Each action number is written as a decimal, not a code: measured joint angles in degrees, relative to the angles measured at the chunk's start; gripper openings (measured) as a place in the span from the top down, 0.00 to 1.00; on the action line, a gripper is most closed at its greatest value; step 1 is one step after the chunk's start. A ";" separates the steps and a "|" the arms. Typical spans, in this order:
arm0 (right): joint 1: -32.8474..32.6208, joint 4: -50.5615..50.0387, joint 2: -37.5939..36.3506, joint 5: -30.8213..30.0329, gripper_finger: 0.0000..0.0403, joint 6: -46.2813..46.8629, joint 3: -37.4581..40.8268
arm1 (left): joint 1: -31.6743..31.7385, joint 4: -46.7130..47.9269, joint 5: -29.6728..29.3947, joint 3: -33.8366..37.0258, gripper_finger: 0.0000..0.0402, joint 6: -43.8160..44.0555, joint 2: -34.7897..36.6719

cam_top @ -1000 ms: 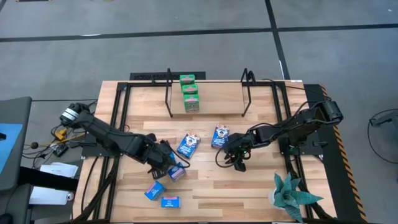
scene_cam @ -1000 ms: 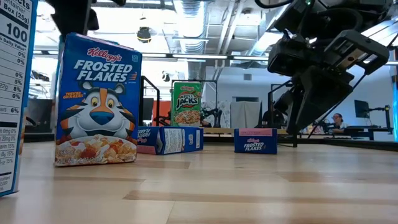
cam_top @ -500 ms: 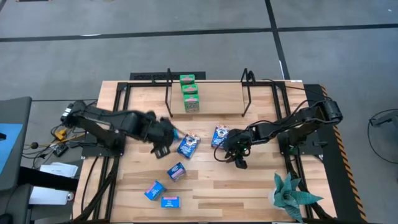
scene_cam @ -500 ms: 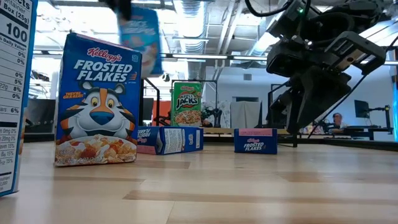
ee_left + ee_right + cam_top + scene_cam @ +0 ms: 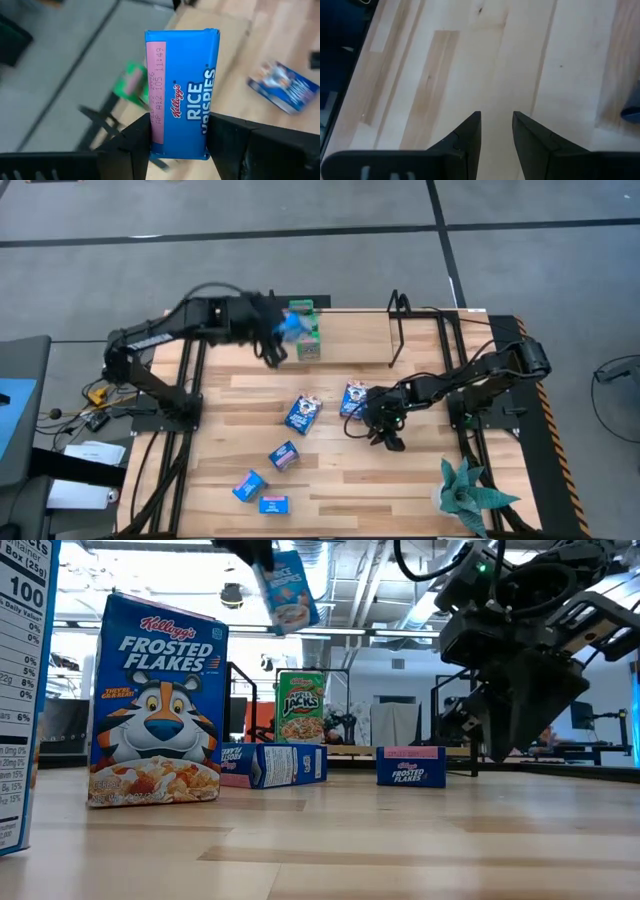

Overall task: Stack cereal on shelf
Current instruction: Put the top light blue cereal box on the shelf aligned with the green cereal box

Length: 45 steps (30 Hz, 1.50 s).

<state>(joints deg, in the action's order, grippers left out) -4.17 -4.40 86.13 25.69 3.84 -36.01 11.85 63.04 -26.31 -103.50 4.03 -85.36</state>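
One glossy rectangular cardboard cereal box (image 5: 182, 90) between matte black fingers (image 5: 137, 142).

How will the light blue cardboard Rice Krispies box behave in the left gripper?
The light blue cardboard Rice Krispies box looks stiff, showing no dents where the left gripper pinches it. Probably light: carried high, only its upper end clamped. Its glossy faces might slip.

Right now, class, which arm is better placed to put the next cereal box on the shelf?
Left: the left gripper already holds a light blue Rice Krispies box by the green boxes on the wooden shelf. The right gripper is empty.
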 joint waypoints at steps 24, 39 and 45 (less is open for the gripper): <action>2.82 3.10 0.00 -7.18 0.66 9.52 0.02 | 20.51 -18.84 12.59 -11.38 0.62 -37.22 -16.74; 2.33 3.49 0.20 -10.90 0.66 11.80 0.02 | 20.29 -2.23 19.27 -30.81 0.62 -41.22 -35.97; 3.15 3.82 0.20 -10.93 0.66 11.78 0.51 | 19.90 -3.40 18.56 -30.67 0.62 -39.96 -37.62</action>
<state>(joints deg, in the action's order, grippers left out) -1.02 -0.58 86.32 14.76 15.62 -35.50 31.75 59.63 -7.75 -134.17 -35.92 -122.98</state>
